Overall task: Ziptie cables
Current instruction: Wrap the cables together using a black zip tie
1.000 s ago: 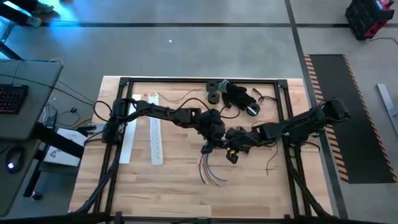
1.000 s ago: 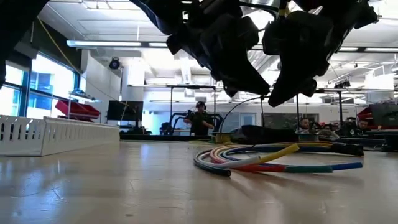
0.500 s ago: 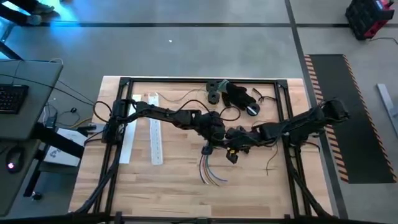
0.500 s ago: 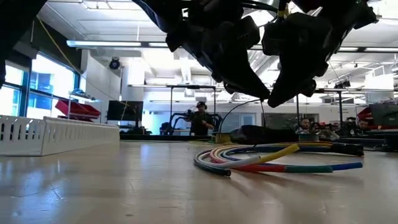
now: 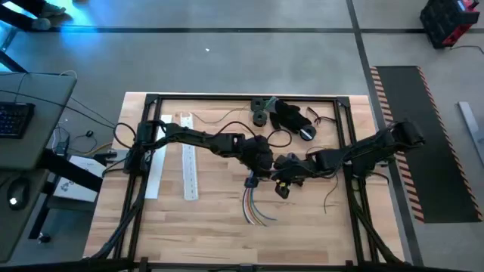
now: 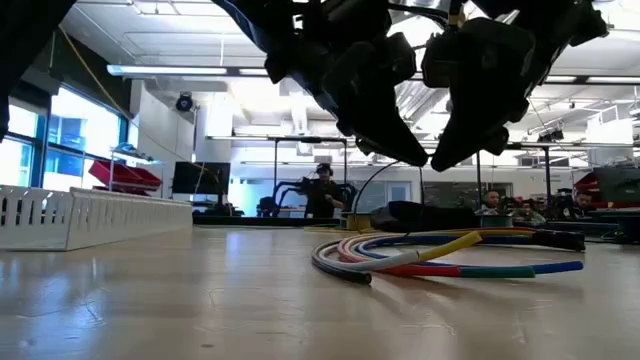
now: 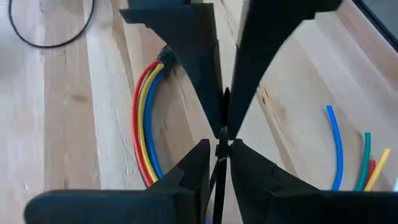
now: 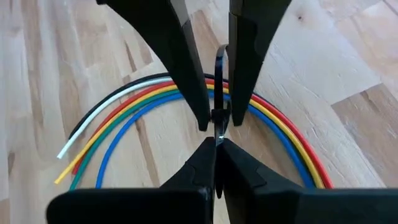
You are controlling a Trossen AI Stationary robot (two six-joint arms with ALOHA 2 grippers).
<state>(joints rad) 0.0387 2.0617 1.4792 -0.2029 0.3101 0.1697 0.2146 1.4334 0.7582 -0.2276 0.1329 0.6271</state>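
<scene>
Cables [image 5: 255,205] fan out loose on the desk [image 5: 204,227] near its middle, curving up under the arms. Just above them, left gripper [image 7: 222,138] and right gripper [image 8: 216,129] meet tip to tip, both sets of fingers pinched together on a thin black ziptie [image 8: 219,93].

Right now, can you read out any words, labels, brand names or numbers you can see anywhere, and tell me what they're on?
None can be read in any view.
The cables, the left gripper and the right gripper show no print.
The white strips on the table carry only holes.
The keyboard beside the table: keys too small to read.
</scene>
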